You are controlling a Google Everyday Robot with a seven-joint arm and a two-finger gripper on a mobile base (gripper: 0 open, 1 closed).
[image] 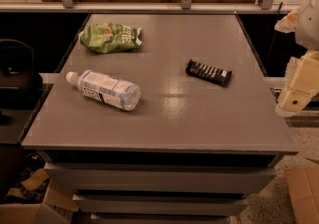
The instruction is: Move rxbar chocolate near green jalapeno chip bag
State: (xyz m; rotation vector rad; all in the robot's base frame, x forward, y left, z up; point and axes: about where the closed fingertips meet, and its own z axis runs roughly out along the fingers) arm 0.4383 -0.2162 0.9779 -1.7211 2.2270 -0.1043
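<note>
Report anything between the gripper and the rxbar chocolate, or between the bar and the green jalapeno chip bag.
Nothing visible on either stretch. The gripper hangs beyond the table's right edge, the rxbar chocolate left of it. The green jalapeno chip bag lies far left; the water bottle lies nearer the front, off that line.

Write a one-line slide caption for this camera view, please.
Gripper hangs right of the table; rxbar chocolate lies apart from green jalapeno chip bag.
</note>
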